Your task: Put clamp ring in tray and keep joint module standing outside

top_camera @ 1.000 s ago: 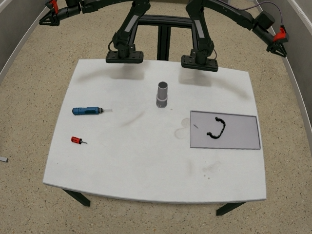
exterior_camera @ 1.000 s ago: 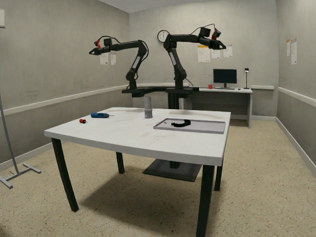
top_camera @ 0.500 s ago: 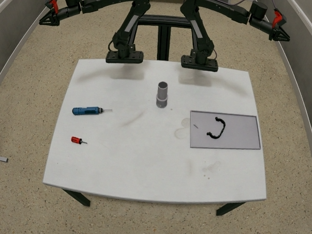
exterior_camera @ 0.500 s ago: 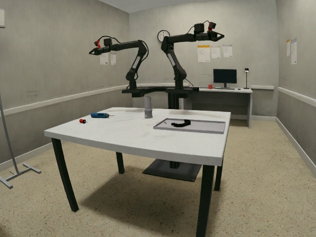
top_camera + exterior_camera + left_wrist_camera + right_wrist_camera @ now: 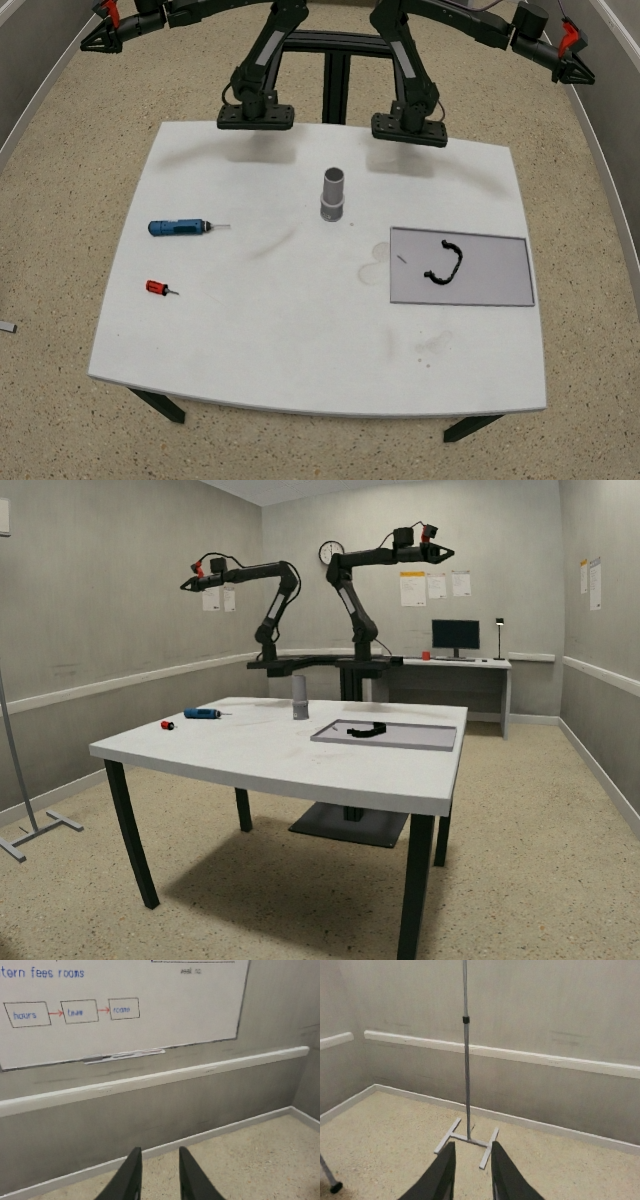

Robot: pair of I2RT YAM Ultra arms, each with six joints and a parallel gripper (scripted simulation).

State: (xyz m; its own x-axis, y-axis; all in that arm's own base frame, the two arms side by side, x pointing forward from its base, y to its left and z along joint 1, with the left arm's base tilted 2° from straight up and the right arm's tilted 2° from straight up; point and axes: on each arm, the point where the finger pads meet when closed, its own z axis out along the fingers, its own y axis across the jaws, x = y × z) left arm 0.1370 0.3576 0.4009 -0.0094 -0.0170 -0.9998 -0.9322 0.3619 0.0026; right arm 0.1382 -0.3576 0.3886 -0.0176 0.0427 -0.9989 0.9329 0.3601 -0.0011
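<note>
The grey joint module [image 5: 331, 212] [image 5: 300, 711] stands upright outside the tray, with the grey link tube [image 5: 333, 189] [image 5: 299, 688] upright in its top. The black clamp ring [image 5: 440, 282] [image 5: 369, 733] lies opened out, in a C shape, inside the grey tray [image 5: 496, 279] [image 5: 413, 739]. My left gripper [image 5: 592, 81] [image 5: 452, 553] [image 5: 160, 1156] is slightly open and empty, high and away from the table. My right gripper [image 5: 82, 49] [image 5: 180, 587] [image 5: 473, 1150] is also slightly open and empty, raised off the opposite side.
A small thin pin [image 5: 399, 255] lies in the tray near the clamp ring. A blue electric screwdriver [image 5: 178, 227] [image 5: 200, 713] and a short red screwdriver [image 5: 155, 287] [image 5: 166, 725] lie on the table's other side. The white table [image 5: 289, 330] [image 5: 248, 759] stands before both arm bases.
</note>
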